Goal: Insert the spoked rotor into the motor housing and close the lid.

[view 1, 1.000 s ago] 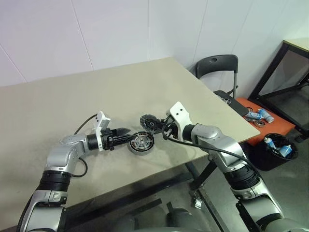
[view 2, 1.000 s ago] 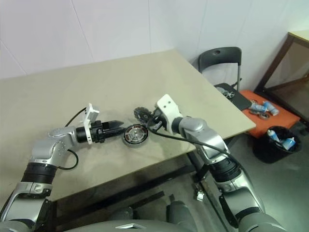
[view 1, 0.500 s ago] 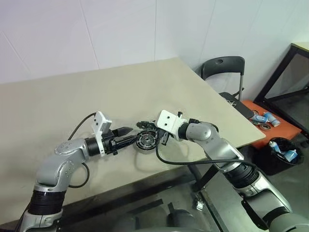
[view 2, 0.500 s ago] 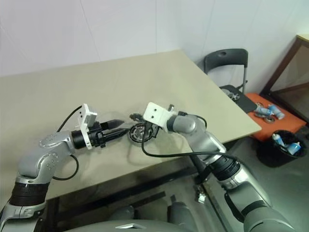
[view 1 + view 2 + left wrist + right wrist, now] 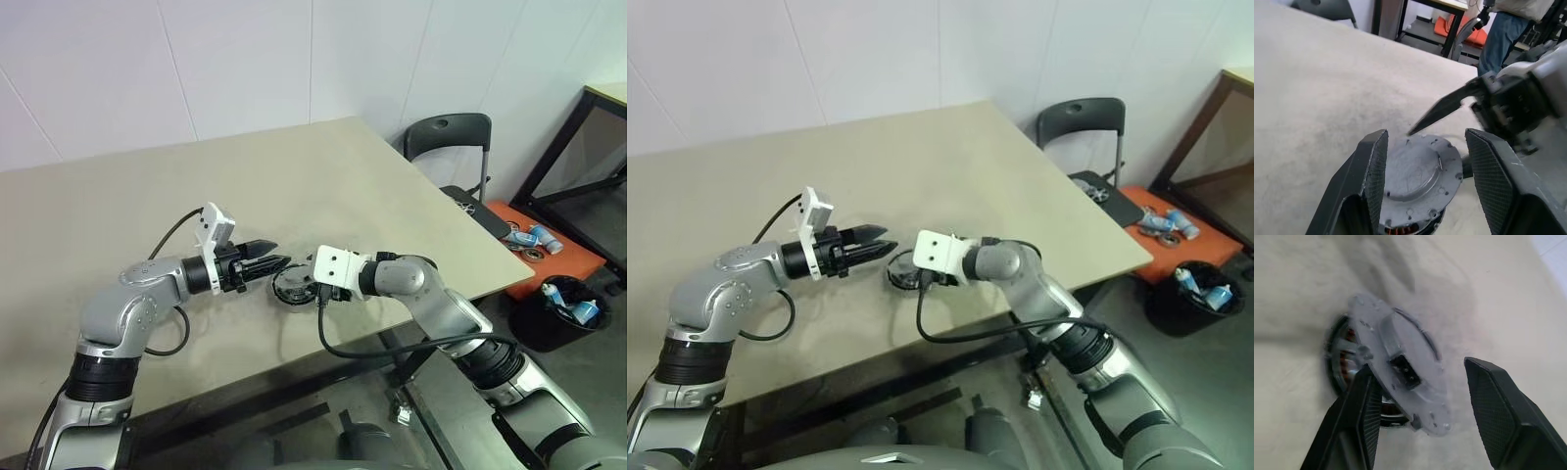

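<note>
The motor housing sits on the beige table near its front edge, and its copper windings show under a flat grey lid. In the right wrist view that lid lies tilted across the housing. The spoked rotor is hidden. My left gripper hovers just left of the housing, open and empty. From the right, my right gripper stands open beside the lid, its fingers apart from it.
A black chair stands past the table's right corner. On the floor beyond it are an orange board with cans, a black bin and a dark-framed table. A person's legs show in the left wrist view.
My right gripper carried a round part down onto the housing, rolled its wrist, opened and let go. My left gripper rose a little beside the housing.
</note>
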`<state>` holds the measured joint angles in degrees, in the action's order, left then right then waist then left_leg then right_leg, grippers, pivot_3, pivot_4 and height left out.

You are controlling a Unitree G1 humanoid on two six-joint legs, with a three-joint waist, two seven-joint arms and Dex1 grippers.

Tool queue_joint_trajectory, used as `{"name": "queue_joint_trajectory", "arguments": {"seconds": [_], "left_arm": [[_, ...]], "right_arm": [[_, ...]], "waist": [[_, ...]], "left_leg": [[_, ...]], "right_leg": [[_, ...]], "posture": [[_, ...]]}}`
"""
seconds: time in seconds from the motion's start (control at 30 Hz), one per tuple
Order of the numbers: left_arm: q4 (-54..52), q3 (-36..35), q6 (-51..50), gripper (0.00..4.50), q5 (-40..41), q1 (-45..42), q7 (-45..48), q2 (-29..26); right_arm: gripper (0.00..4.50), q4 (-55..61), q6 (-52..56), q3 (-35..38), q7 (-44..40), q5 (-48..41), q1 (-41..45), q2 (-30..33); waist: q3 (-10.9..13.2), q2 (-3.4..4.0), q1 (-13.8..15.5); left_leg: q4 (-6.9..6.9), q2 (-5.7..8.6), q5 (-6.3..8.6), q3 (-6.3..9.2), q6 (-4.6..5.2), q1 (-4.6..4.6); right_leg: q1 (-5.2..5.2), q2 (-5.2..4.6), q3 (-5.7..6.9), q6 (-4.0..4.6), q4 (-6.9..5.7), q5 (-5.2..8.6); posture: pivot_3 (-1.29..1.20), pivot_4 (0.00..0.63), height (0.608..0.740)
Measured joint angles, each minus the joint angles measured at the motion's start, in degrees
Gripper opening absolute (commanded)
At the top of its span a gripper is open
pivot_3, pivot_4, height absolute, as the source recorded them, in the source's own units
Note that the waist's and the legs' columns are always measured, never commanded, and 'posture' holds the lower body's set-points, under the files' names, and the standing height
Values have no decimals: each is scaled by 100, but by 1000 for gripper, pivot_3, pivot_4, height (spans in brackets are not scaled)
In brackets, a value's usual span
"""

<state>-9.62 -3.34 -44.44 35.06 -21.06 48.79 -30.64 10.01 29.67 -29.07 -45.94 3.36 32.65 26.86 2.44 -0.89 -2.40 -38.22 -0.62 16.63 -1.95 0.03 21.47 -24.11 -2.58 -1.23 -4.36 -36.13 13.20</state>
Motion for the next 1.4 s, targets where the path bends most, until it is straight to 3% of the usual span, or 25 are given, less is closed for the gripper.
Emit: {"name": "queue_joint_trajectory", "arguments": {"seconds": [0.23,0.5,0.6,0.7,0.73,1.0,1.4], "left_arm": [[212,57,224,2663,-44,-10,115,40],[212,89,498,2663,-72,189,174,77],[214,87,538,2663,-73,290,184,82],[219,54,609,2663,-73,311,179,77],[220,36,626,2663,-71,333,180,72],[299,-71,665,2663,-67,531,227,-101],[356,-31,671,2663,-69,522,362,-199]], "right_arm": [[2727,123,1168,622,-611,-1085,640,-357],[2727,-206,1459,887,-714,-1514,781,-316],[3312,-902,930,1178,-385,-1342,754,-303],[4340,-1021,713,1408,-284,-1327,468,-258],[4465,-986,755,1407,-288,-1347,360,-256],[4465,-335,1296,1350,-282,-1617,-431,-333],[4465,-772,416,794,343,-1034,-569,-818]], "waist": [[0,0,-1],[-1,-1,18],[0,-1,21],[-1,-1,16],[-1,-1,7],[0,0,0],[-1,-1,-3]], "left_leg": [[0,-3,0,0,0,-4],[-1,0,0,-1,0,0],[-2,1,0,-1,-1,-3],[4,2,0,-1,0,-1],[6,1,0,-1,0,0],[0,-4,0,0,0,-4],[0,-1,0,-1,0,-5]], "right_leg": [[2,0,1,0,-3,-1],[3,-9,2,2,1,0],[7,-9,2,3,1,1],[4,-7,1,-1,2,-1],[2,-7,0,-2,2,-1],[1,-1,1,1,-5,0],[6,-3,0,0,-1,-1]], "posture": [[0,0,740],[0,0,740],[0,0,740],[0,0,740],[0,0,740],[0,0,740],[0,0,740]]}}
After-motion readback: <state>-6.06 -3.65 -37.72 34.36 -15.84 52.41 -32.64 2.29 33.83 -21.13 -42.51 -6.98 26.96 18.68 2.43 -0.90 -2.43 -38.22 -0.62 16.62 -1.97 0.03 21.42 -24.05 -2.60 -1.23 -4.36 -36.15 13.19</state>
